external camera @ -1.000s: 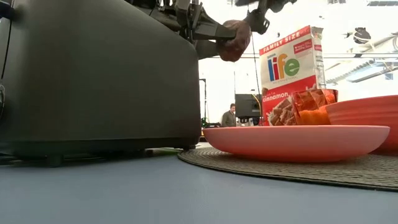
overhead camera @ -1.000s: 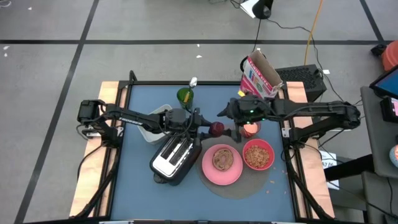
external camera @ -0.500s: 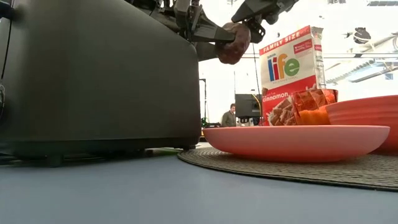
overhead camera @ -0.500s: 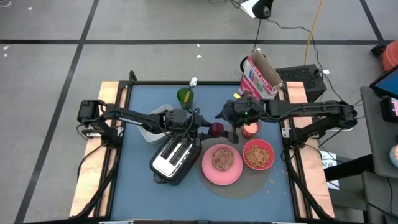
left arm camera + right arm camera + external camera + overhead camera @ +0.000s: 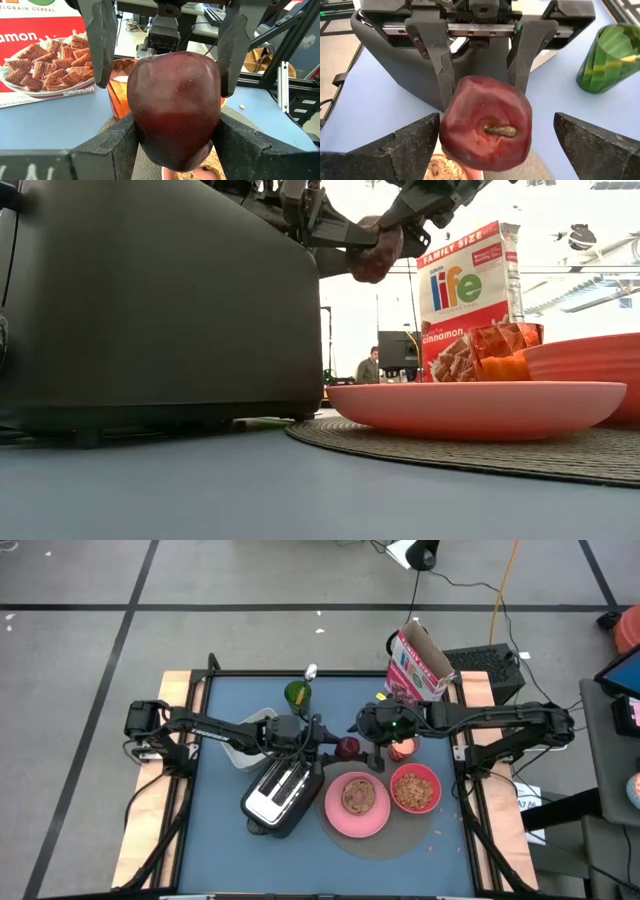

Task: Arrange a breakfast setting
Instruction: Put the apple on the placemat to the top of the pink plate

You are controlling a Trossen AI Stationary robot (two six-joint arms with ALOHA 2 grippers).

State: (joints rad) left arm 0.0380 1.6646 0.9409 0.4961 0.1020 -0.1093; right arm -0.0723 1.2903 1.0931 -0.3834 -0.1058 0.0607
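Dark red fruit (image 5: 174,107) held in left pincer (image 5: 335,748) above worktop. Right pincer (image 5: 490,145), brought closer, now straddles it, jaws wide, ungripped. Handover judged imminent.

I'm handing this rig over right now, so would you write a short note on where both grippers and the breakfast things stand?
Left gripper: shut on the dark red fruit, held in the air beside the toaster.
Right gripper: open, fingers either side of the fruit, not yet closed.
Done: browned bread lies on the pink plate; red bowl beside it holds cereal; both sit on the round mat. Pink cup stands behind the bowl.
Left: complete the fruit handover and set it down. The spoon stands in the green cup.
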